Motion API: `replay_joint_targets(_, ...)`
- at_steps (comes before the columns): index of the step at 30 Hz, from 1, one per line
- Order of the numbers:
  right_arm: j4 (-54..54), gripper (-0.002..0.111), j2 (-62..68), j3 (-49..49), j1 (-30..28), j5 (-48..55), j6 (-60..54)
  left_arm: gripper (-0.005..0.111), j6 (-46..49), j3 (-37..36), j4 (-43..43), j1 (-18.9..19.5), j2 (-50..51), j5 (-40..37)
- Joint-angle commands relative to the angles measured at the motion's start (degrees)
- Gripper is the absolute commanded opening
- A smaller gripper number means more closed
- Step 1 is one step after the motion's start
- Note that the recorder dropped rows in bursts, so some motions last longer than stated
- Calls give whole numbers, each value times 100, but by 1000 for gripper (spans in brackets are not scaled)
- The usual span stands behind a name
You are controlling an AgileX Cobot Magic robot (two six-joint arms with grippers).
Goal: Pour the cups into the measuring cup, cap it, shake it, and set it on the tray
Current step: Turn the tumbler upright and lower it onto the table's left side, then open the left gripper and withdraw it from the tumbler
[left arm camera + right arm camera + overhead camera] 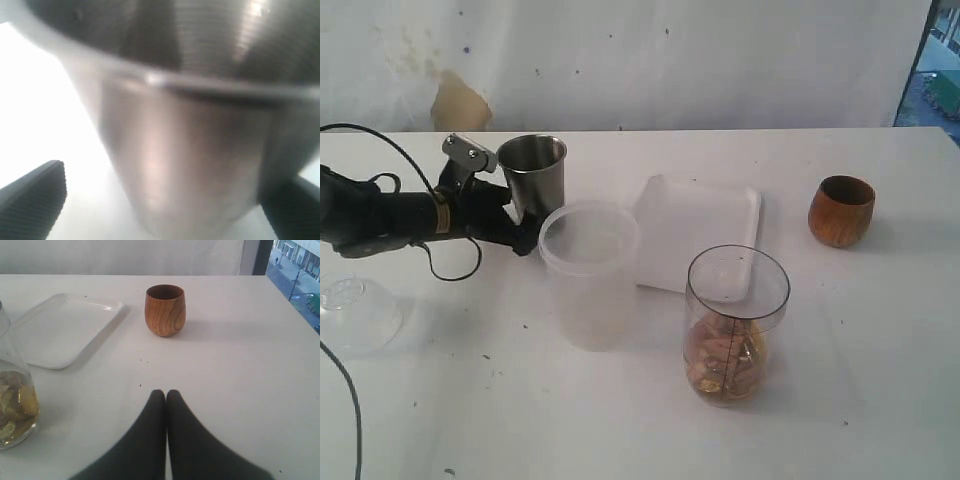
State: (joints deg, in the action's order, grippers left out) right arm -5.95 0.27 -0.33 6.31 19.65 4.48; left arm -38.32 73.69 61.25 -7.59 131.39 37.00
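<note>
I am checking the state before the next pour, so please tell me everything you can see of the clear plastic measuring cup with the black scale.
The clear, colourless plastic measuring cup is a cylinder with a black graduated scale down its side. It stands upright and uncapped on the white table, in front of the flat white tray. Brown and golden pieces fill its lower part. No gripper touches it.

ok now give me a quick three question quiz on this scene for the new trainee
1. True or false: the right hand is shut and holds nothing.
2. Which cup sits between the fingers of the left hand? A wooden cup, B steel tumbler, C frosted cup
3. Name the vessel with brown pieces inside.
Key: 1 true; 2 B; 3 the measuring cup.
</note>
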Motion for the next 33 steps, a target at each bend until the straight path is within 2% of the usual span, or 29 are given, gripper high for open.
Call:
replay_joint_targets(1,7,0,-27,33,-13,-17,23,105,106,-291,2,232,-316,74)
replay_joint_targets(8,7,0,-27,33,-13,-17,23,105,94,-734,17,406,-755,16)
replay_joint_targets(17,7,0,-27,33,-13,-17,23,105,37,-1436,71,415,-1758,-1372)
replay_joint_targets(19,7,0,-27,33,-13,-17,23,105,-347,-1536,60,415,-2098,-1682)
replay_joint_targets(20,7,0,-27,33,-13,-17,23,105,-861,-1560,60,402,-2317,-1939)
replay_joint_targets(23,7,0,-27,33,-13,-17,23,105,-2746,-1571,150,347,-2994,-3203)
replay_joint_targets(25,7,0,-27,33,-13,-17,23,105,-2839,-1584,306,301,-3402,-4059)
replay_joint_targets(29,-3,0,-27,33,-13,-17,29,101,-2101,-1455,2,111,-4115,-6297)
replay_joint_targets(33,-3,0,-27,33,-13,-17,29,76,-391,-941,-1163,125,-4297,-8167)
